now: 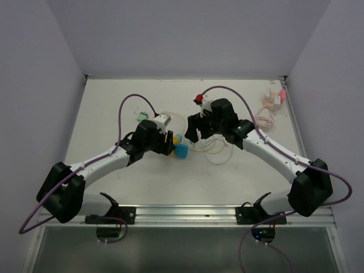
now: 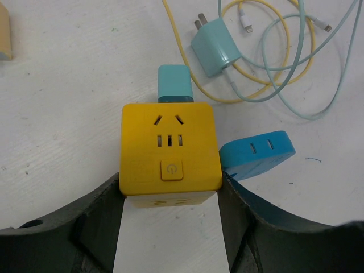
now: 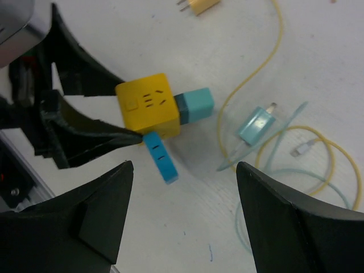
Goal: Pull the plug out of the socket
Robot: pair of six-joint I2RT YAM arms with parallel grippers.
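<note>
Robotics lab bench, white table, bare grey walls (arms bolted to rail)

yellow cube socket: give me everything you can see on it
The yellow cube socket looks plastic, with rounded edges and a top face carrying slot outlets and a square power button. It hangs above the white table, squeezed between the fingers of the left gripper. A teal plug is seated in its far side; a tilted blue adapter touches an adjacent side.

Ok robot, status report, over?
Left jaws clamp yellow socket cube. Right jaws open, empty, above. Teal plug still in. Loose charger nearby.
</note>
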